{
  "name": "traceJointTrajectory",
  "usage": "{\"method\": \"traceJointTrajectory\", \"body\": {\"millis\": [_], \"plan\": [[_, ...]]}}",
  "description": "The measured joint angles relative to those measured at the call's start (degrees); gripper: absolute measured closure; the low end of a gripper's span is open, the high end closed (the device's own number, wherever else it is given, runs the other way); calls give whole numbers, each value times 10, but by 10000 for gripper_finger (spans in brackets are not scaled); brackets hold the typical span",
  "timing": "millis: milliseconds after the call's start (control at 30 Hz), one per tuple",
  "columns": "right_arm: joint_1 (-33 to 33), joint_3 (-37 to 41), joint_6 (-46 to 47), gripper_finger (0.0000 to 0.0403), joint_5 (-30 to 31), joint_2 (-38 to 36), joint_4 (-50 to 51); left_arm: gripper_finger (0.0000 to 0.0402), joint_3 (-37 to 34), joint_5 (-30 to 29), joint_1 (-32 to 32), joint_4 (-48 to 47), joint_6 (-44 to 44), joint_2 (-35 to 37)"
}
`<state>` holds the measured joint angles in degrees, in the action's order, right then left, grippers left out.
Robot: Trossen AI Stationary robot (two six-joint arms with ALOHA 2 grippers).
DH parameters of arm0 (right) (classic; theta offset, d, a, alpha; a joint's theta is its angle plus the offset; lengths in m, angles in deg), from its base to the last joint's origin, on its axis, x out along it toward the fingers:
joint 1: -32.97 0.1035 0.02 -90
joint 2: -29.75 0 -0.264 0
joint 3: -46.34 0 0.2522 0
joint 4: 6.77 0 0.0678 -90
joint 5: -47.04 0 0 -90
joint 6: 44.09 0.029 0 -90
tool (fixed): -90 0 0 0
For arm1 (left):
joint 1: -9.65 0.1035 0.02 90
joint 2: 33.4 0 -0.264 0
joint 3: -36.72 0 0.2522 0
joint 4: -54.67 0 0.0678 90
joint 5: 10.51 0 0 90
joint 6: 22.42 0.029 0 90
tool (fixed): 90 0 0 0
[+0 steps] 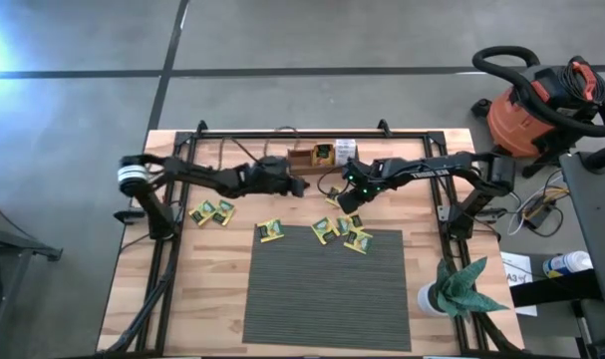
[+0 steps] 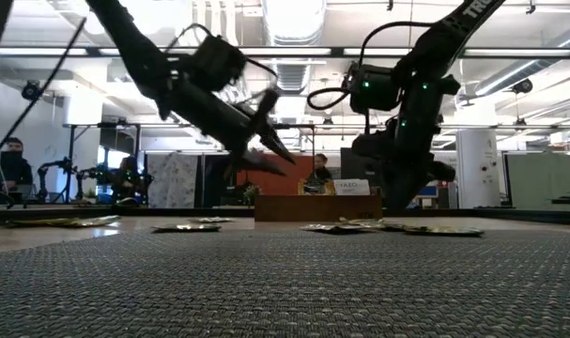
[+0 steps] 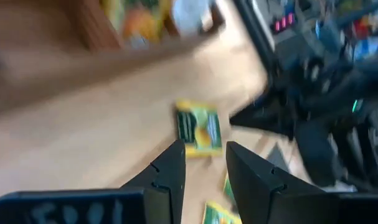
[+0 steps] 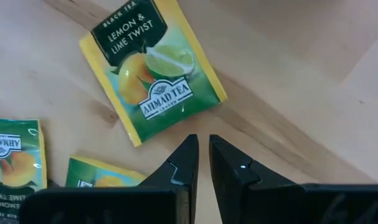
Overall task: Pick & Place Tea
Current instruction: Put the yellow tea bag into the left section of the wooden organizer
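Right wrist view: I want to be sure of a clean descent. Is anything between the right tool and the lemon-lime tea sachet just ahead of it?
Nothing visible. The right tool, its fingers nearly shut and empty, hovers over bare wooden table just short of the lemon-lime sachet. Two more sachets lie off to the side, not in the path.

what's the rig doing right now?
Two arms are sorting tea sachets into the wooden tray at the table's far edge. The right end effector hangs over a yellow-green lemon-lime sachet lying on the bare wood, fingers nearly shut and empty. The left end effector is raised near the tray, open with nothing in it. More sachets lie loose: a pair on the left, others along the grey mat's far edge.
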<state>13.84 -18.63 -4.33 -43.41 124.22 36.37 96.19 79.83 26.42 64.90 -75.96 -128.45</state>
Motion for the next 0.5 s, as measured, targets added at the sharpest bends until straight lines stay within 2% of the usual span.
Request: {"method": "traceJointTrajectory", "body": {"millis": [233,367,500], "plan": [[0,0,-49,364,-9,4,-40,291,51,26,-26,0,52,-75],[0,0,-67,364,-9,-11,-39,291,69,30,-29,-6,54,-85],[1,0,-83,360,-9,-33,-39,291,69,5,-28,-11,71,-86]]}}
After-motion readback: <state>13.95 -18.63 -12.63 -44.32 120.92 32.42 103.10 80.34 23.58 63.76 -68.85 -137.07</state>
